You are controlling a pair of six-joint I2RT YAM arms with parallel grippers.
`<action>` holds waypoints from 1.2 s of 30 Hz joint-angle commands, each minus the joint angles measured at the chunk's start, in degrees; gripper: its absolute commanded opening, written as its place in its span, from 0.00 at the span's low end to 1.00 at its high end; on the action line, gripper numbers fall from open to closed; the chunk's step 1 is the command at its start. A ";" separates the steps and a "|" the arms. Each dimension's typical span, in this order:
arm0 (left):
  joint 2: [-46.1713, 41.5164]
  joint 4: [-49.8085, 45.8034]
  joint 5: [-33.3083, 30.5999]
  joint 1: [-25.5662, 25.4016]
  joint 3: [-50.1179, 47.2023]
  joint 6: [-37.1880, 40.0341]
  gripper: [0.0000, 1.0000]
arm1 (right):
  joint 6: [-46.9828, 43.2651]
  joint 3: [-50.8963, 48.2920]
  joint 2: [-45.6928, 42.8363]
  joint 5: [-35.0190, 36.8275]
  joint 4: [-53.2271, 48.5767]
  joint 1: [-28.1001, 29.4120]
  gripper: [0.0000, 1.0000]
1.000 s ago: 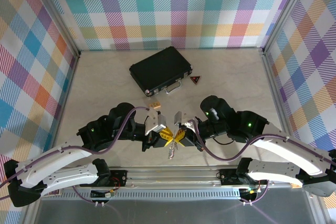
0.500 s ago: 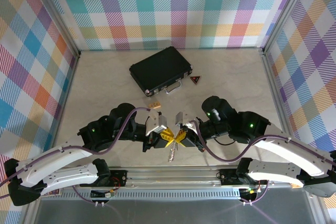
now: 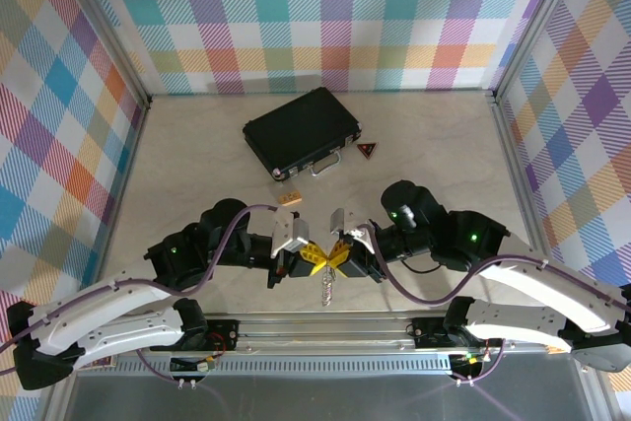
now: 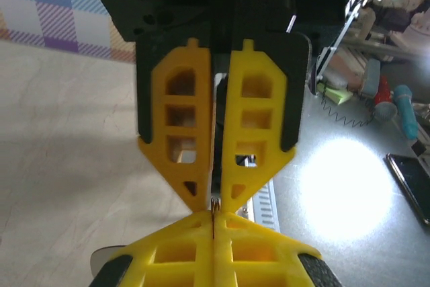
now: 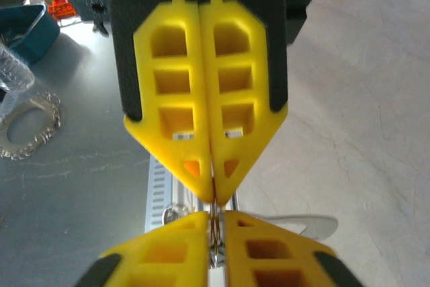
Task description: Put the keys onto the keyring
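Note:
My two grippers meet fingertip to fingertip just in front of the table's near edge. The left gripper is shut on the keyring, a thin dark wire that barely shows between the yellow tips. From the other side, the right gripper is slightly open around the same keyring. A silvery key hangs below the joined tips. In the right wrist view its flat blade sticks out to the right. Most of the ring is hidden by the fingers.
A black case lies at the back centre, with a small dark triangle to its right and a small tan block in front. The metal front rail runs just below the grippers. A jagged silvery loop lies on the grey bench beyond it.
The left arm has drawn back a little. The joined fingertips have shifted slightly to the right, and the hanging key has swung along with them. The left gripper has closed, and the right one has begun to open.

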 commanded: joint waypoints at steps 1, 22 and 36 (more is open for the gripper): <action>-1.81 8.24 0.24 -0.55 -1.62 -1.80 0.00 | 2.04 -1.74 -1.60 -0.99 6.87 0.46 0.19; -3.21 26.22 3.66 -0.54 -6.36 -8.33 0.00 | 8.48 -8.00 -11.08 3.28 14.65 0.40 0.41; -2.78 28.53 4.58 -0.60 -6.98 -9.63 0.00 | 9.64 -10.20 -11.78 0.76 20.00 0.44 0.34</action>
